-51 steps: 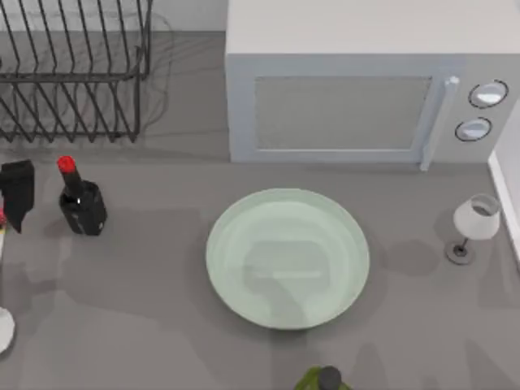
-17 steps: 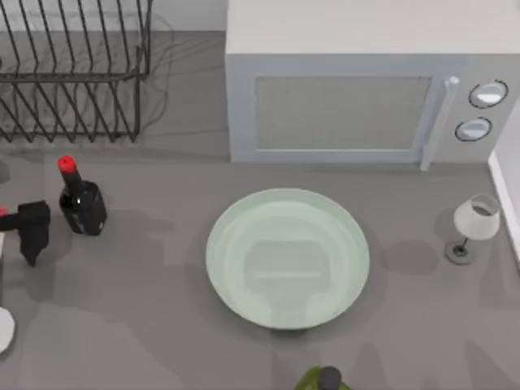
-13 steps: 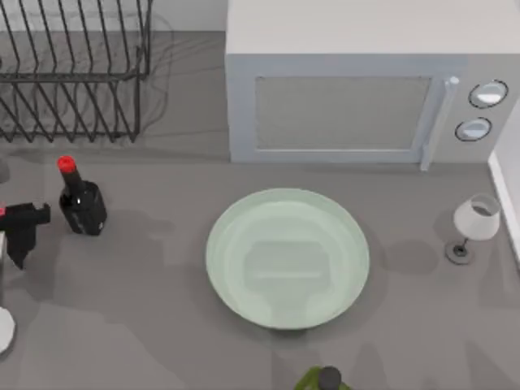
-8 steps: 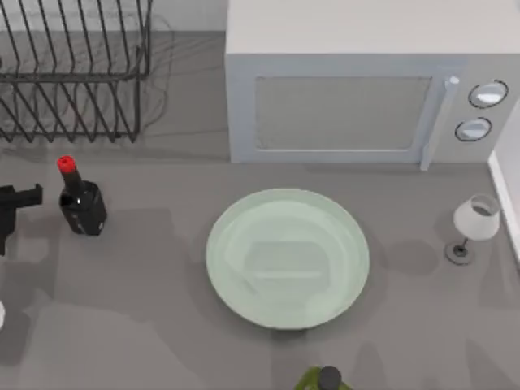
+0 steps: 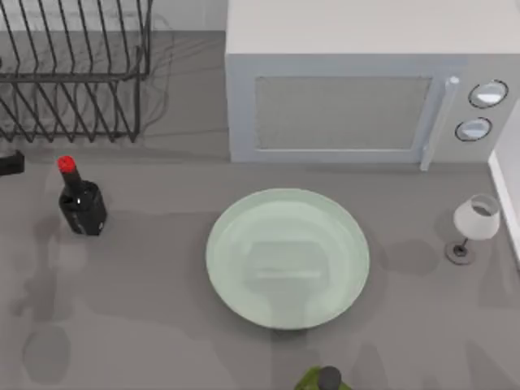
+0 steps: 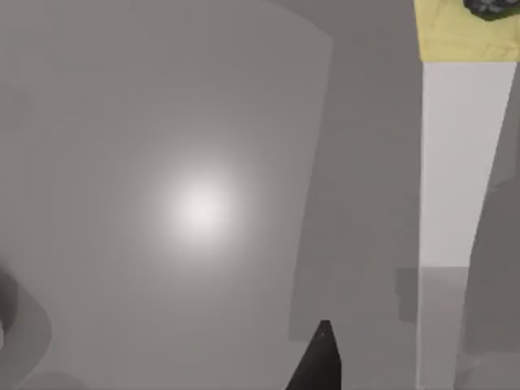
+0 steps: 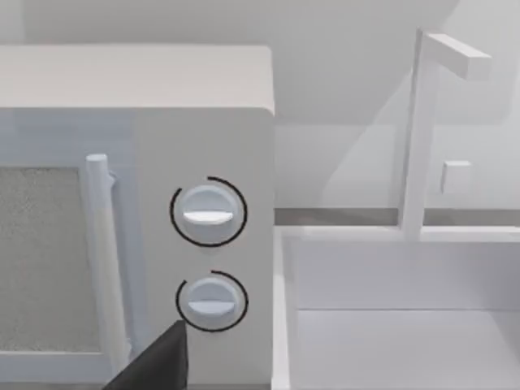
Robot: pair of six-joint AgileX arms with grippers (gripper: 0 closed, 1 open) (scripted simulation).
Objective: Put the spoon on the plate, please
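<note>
At table centre: the plate point(image 5: 288, 258), pale mint, lying flat, nothing on it. Where the spoon is I cannot tell, so the placing is not yet done.

Around the plate, by the clock:
- 12: microwave point(image 5: 357, 89), door shut, close behind the rim.
- 3: wine glass point(image 5: 474, 223), upright, well apart from the plate.
- 6: a green, dark-capped object point(image 5: 323, 379) at the table's near edge, just off the rim.
- 9: dark bottle point(image 5: 80, 203) with a red cap, upright.
- 10 to 11: wire dish rack point(image 5: 73, 73).

Left gripper point(image 5: 8, 162) is at the table's far left edge, beyond the bottle, about 9 to 10 from the plate. Its wrist view looks down on grey table, with a long white strip and a yellow piece along the right side. Whether it holds anything cannot be told.

Right gripper point(image 7: 154, 366) looks parked, facing the microwave's two dials and a white sink point(image 7: 390, 309). Its grip also cannot be told.

Judgement on the step in hand: likely carrying or fetching on the left. To do it well, come in from 9 and pass high over the bottle or round its 6 side. Lower over the plate's middle, spoon level and lengthwise inside the rim, and release low so it does not slide off.
</note>
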